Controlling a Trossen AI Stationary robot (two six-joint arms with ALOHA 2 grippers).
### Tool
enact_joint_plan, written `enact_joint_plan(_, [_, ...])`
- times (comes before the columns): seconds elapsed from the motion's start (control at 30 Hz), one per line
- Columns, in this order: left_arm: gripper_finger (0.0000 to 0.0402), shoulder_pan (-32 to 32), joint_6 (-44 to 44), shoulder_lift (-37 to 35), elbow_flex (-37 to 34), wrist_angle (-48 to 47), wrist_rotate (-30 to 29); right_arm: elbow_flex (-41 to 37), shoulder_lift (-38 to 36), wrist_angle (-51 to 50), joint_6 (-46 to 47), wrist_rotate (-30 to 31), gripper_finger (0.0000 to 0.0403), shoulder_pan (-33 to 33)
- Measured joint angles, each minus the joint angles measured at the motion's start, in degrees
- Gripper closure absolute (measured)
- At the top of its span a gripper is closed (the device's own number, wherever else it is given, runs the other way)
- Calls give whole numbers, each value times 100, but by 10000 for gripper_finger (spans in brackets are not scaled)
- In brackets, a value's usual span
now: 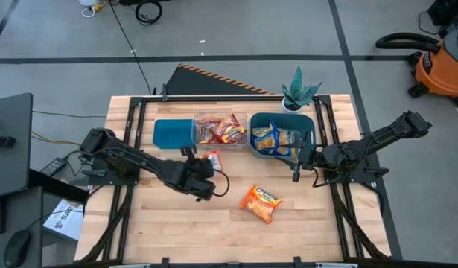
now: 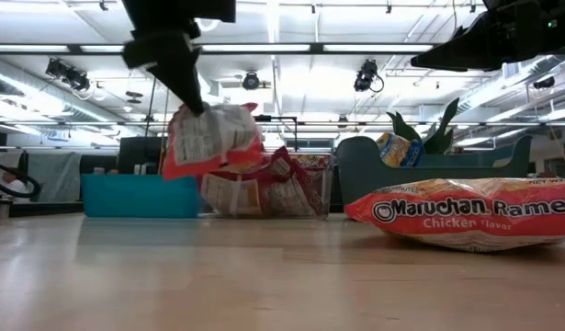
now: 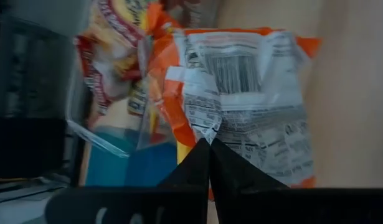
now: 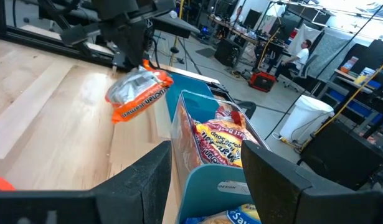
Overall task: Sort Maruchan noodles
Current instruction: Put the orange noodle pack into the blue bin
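— What is held, and where?

— A crinkly red-orange ramen packet with a silvery-white printed back [image 2: 211, 138] is pinched at its edge by the closed fingers of the left gripper [image 3: 209, 144]. It is seen hanging clear of the wooden table [image 1: 214, 231], just in front of the clear plastic bin [image 1: 220, 128].

— How should the step be done well?

— In all likelihood the packet is meant for the bright teal bin, which is empty. The packet should be carried fully over the bin's near wall before it is released — a thin edge grip lets it swing, so a slow, level move is advised. Release should be made low over the bin's floor, lest the packet catch on the rim and slide back to the table.

— And the other arm?

— The right gripper [image 1: 296, 167] is parked at the near edge of the round dark-teal bin [image 1: 282, 119], with its fingers partly open and nothing between them.

— What can be counted?

— Three bins are seen in a row: a bright teal rectangular bin [image 1: 173, 133], the clear one and the dark-teal one. One orange chicken-flavour packet [image 1: 260, 202] lies alone on the table, one is held, and yellow-and-blue packets [image 1: 274, 139] fill the dark-teal bin — the binned numbers cannot be told. A potted green plant [image 1: 299, 92] stands behind.
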Motion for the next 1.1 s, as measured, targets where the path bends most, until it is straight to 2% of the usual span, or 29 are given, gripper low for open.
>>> enact_joint_plan(0.2, [390, -114, -92, 238, -2, -9, -703, 0, 0, -16, 24, -2, 204, 0])
enact_joint_plan(0.3, [389, -184, -125, 320, -2, -300, -1072, 0, 0, -34, 35, -2, 204, 0])
enact_joint_plan(0.53, [391, -293, -849, 320, -2, -1120, -1700, 0, -2, -95, 44, 0, 204, 0])
enact_joint_plan(0.9, [394, 0, -2159, 319, -2, -2909, -2106, 0, -2, -97, 63, -2, 204, 0])
enact_joint_plan(1.1, [394, 512, -1513, 283, 0, -2892, -1903, 0, -1, -98, 63, -2, 204, 0])
